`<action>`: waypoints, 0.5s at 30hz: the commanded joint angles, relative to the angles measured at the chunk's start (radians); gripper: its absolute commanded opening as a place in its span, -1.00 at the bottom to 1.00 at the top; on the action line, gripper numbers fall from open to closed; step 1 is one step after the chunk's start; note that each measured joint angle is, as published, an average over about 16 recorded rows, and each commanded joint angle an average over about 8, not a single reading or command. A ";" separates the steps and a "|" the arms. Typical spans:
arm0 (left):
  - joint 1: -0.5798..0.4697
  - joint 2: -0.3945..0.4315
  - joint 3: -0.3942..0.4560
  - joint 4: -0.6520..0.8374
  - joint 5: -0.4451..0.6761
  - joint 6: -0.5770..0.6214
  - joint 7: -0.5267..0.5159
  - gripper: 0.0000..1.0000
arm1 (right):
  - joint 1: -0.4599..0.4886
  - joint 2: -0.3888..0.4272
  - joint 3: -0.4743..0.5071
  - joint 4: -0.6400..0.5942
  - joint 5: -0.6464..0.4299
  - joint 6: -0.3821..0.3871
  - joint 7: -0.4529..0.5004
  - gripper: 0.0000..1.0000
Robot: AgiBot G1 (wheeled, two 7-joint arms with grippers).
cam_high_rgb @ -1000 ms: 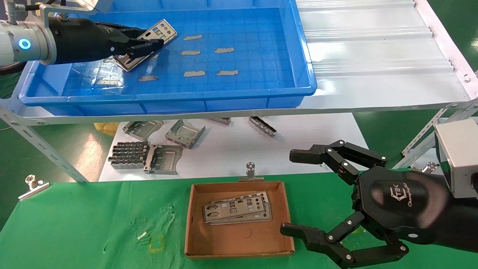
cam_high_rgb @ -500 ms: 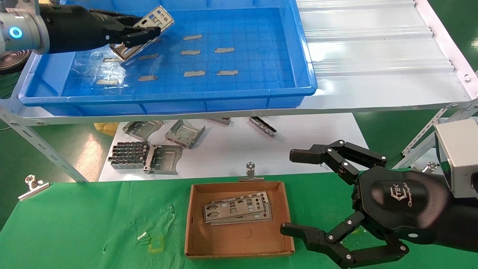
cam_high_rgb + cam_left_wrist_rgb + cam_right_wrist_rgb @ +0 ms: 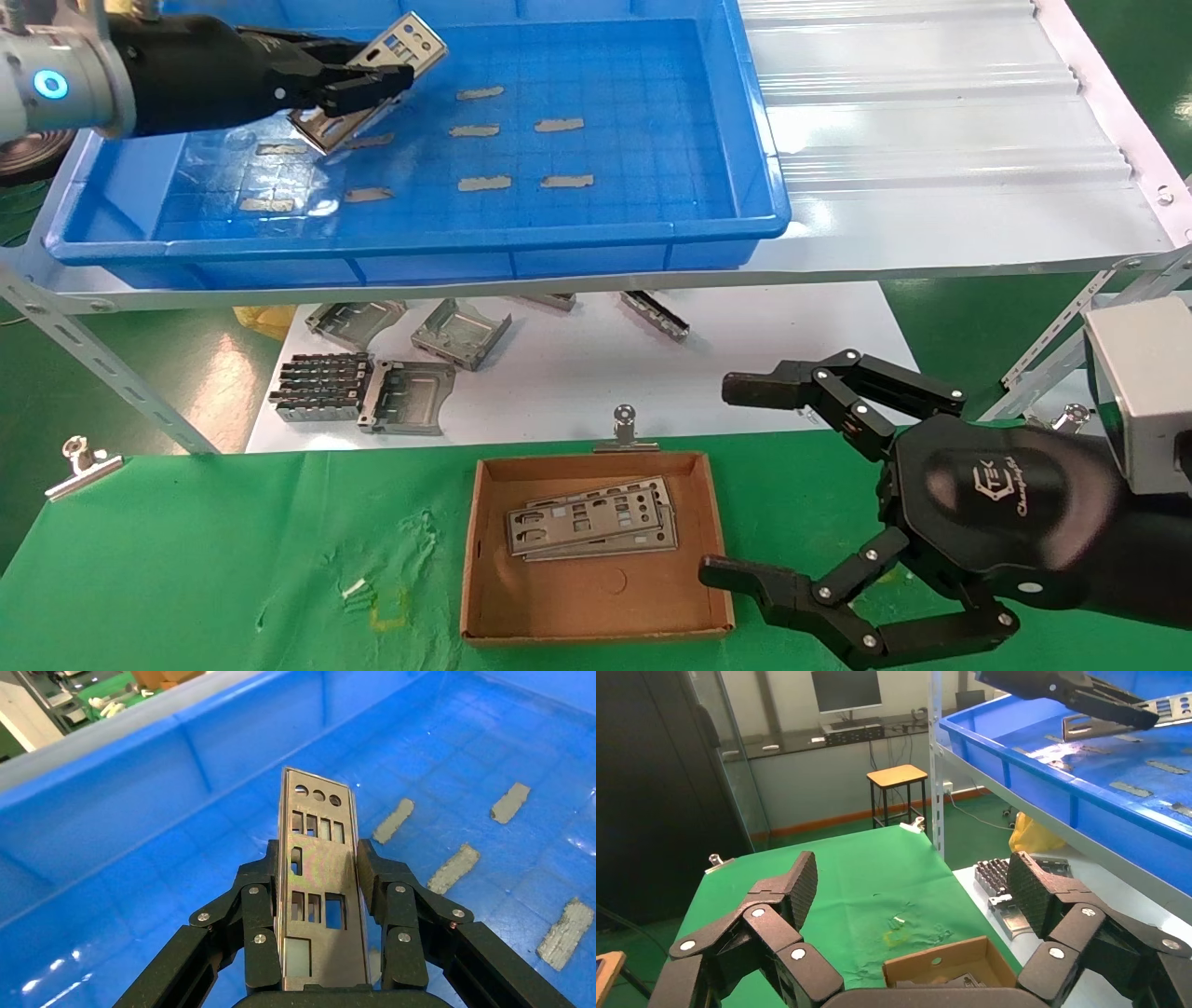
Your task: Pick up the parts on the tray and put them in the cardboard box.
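My left gripper is shut on a thin silvery part with punched cutouts and holds it lifted above the back left floor of the blue tray. In the left wrist view the part stands clamped by its long edges between both fingers. The cardboard box sits on the green cloth in front and holds a few stacked parts. My right gripper is open and empty, hovering just right of the box; the box also shows in the right wrist view.
Grey tape patches dot the tray floor. Bulky folded grey brackets lie on the white sheet below the shelf. Metal clips pin the green cloth. The shelf's metal frame slants down at the left.
My left gripper has lifted the part off the tray floor and shifted it slightly right. The right arm has not moved.
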 commanded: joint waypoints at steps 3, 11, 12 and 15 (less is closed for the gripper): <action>0.008 0.008 0.002 0.002 0.002 -0.009 0.002 -0.98 | 0.000 0.000 0.000 0.000 0.000 0.000 0.000 1.00; 0.015 0.014 0.004 0.003 0.006 -0.022 0.004 0.60 | 0.000 0.000 0.000 0.000 0.000 0.000 0.000 1.00; 0.016 0.014 0.004 0.003 0.006 -0.022 0.004 0.77 | 0.000 0.000 0.000 0.000 0.000 0.000 0.000 1.00; 0.016 0.014 0.005 0.003 0.007 -0.023 0.004 0.39 | 0.000 0.000 0.000 0.000 0.000 0.000 0.000 1.00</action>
